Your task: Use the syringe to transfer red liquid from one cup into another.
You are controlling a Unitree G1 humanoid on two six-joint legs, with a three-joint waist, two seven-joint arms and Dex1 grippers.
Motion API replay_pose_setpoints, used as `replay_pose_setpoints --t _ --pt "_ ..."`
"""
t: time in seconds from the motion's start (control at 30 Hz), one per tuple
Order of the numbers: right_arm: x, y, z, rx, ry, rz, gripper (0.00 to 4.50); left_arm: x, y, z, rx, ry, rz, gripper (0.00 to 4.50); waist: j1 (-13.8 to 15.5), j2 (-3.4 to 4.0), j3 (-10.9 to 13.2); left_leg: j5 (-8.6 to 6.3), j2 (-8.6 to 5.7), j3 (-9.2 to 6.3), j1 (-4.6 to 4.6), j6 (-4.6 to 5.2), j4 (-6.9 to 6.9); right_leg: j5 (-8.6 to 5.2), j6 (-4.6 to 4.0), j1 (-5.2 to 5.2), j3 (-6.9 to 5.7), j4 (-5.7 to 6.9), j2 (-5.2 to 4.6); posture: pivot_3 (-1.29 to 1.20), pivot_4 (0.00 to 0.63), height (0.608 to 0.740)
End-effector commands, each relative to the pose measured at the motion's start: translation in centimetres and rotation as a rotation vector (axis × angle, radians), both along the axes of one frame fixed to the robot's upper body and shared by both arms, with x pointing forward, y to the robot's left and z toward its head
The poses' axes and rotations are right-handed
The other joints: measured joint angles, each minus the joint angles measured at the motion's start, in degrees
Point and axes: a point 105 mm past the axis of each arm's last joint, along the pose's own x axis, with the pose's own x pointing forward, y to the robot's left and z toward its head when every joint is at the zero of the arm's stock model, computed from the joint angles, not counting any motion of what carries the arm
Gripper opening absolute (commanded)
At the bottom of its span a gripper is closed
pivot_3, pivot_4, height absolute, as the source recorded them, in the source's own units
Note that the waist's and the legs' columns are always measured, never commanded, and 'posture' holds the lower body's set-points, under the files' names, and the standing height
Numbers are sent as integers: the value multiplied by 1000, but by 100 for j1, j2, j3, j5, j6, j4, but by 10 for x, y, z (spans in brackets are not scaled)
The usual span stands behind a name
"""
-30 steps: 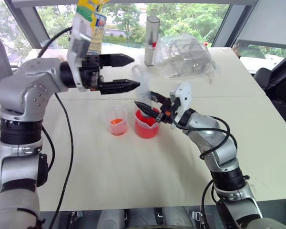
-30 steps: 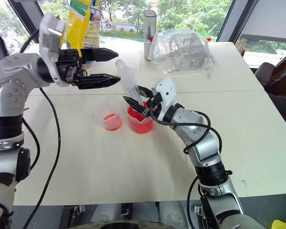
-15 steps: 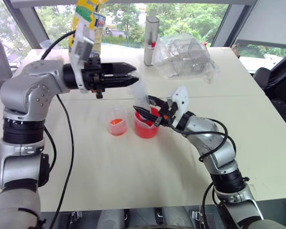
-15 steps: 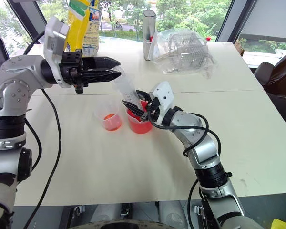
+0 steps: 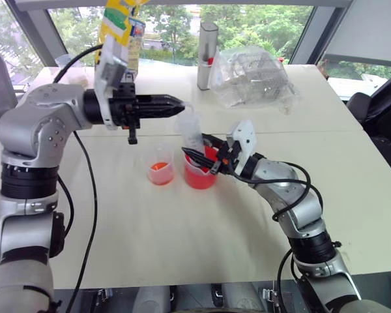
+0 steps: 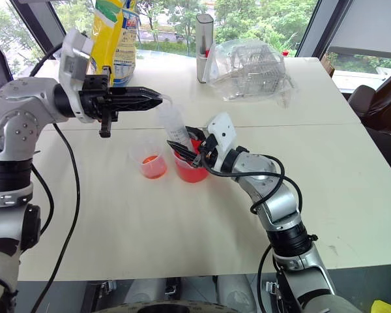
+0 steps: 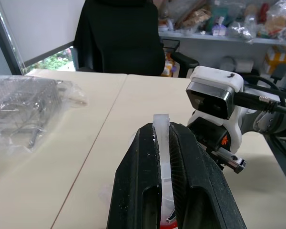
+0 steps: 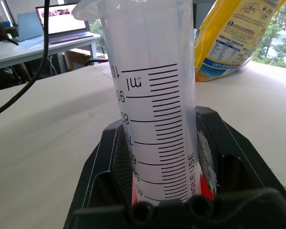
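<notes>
- The right hand [image 5: 199, 154] is clamping the syringe [image 5: 191, 132] low on its barrel, the black fingers [image 8: 112, 157] pressing on either side of the printed scale.
- The syringe is standing nearly upright, tilting slightly, with its lower end inside the beaker [image 5: 200, 171].
- The beaker is sitting on the bench [image 5: 182, 241] and glowing with red liquid [image 5: 199, 177].
- The left hand [image 5: 177, 101] is reaching in level from the robot's left, its fingers [image 7: 138, 181] pinching the thin white plunger flange [image 7: 161, 125] at the top of the syringe; the jaws are standing almost together with only that flange between them.
- The cup [image 5: 159, 165] is standing just beside the beaker, on the robot's left of it, showing a little orange-red at its base; neither hand is touching it.
- Toward the far edge of the bench, a yellow bag [image 5: 119, 26], a grey bottle [image 5: 207, 45] and a clear plastic bag holding a wire rack [image 5: 257, 75] are lying well apart from the two hands.
</notes>
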Motion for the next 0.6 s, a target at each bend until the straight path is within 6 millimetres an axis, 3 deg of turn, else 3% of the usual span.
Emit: replay_pose_setpoints --t 0.03,0.3,0.6 --pt "-5 1 25 47 -80 16 1548 -6 -8 11 2 -52 -36 64 0 0 0 0 0 0 0 0 0 0 0 0 0 0 0 0 150 740" --pt "-1 2 6 48 19 30 1548 -1 -2 45 -80 -100 -7 64 -1 0 0 0 0 0 0 0 1 0 0 0 0 4 1 0 150 740" --pt "6 5 -15 50 106 40 1548 2 1 56 -89 -136 14 64 -9 0 0 1 0 0 1 -1 1 0 0 0 0 5 2 0 150 740"
